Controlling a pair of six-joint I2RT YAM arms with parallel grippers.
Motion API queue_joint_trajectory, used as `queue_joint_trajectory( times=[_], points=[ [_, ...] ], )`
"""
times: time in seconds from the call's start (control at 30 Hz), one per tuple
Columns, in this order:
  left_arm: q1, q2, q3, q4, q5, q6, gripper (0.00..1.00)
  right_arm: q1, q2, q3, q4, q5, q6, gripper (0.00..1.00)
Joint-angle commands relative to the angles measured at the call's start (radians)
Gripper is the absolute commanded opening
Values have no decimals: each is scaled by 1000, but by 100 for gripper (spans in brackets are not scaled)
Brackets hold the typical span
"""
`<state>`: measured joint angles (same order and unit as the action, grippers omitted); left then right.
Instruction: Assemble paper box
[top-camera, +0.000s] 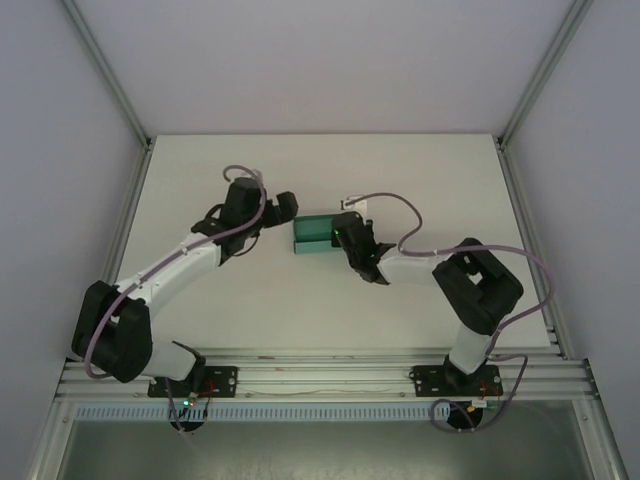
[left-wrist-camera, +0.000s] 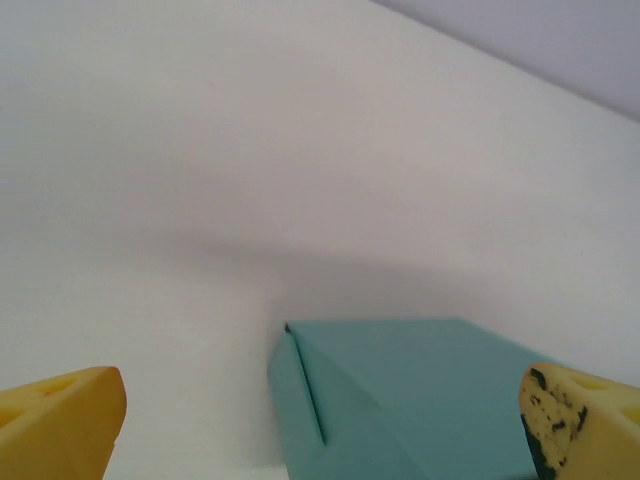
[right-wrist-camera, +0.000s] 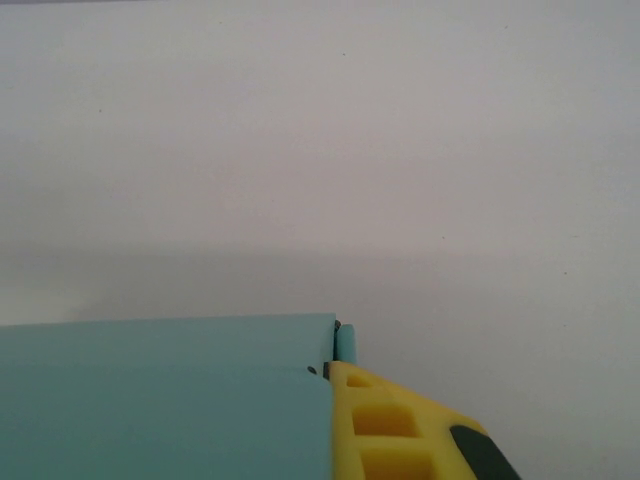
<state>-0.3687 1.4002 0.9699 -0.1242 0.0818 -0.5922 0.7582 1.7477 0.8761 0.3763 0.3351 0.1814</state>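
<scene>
Resting near the middle of the white surface (top-camera: 440, 180), between the two grippers: the paper box (top-camera: 315, 233), small, rectangular and teal-green, lying on its long side. Looks partly folded into an open box, with flat panels and crisp, straight creases. Reads as thin card, smooth and matte, one even colour on every face that shows. Presents to the left wrist view its near end, with a sloping flap (left-wrist-camera: 295, 395) laid against the side wall and a thin dark slit (left-wrist-camera: 318, 415) along the flap's edge. Throws a soft grey shadow across the pale surface behind it.

Sits just beside the left gripper (top-camera: 287, 206), spread wide open at the box's left end, with yellow fingertips (left-wrist-camera: 60, 425) low at either side of that wrist view and the box ahead between them. Cannot tell whether the black-flecked one on the right touches the card.

Held at the right end by the right gripper (top-camera: 345, 234), pinched shut on the card. Shows there a yellow finger (right-wrist-camera: 395, 430), moulded with square pockets and a dark pad, pressed against the edge of a broad teal panel, with a narrow teal tab (right-wrist-camera: 346, 345) standing just beside it
</scene>
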Motion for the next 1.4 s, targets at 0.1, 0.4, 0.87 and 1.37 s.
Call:
queue_joint_trajectory(
  times=[0.1, 0.4, 0.87, 1.37],
  points=[
    [77, 111, 50, 47, 141, -100, 100, 48, 43, -20, 17, 106, -33, 6],
    [112, 380, 134, 141, 410, -111, 88, 58, 50, -64, 84, 73, -41, 9],
    [98, 418, -84, 384, 512, -118, 62, 71, -74, -145, 55, -16, -43, 29],
    [98, 470, -123, 438, 546, -102, 46, 67, -426, -296, -96, -139, 64, 86]
  ],
)
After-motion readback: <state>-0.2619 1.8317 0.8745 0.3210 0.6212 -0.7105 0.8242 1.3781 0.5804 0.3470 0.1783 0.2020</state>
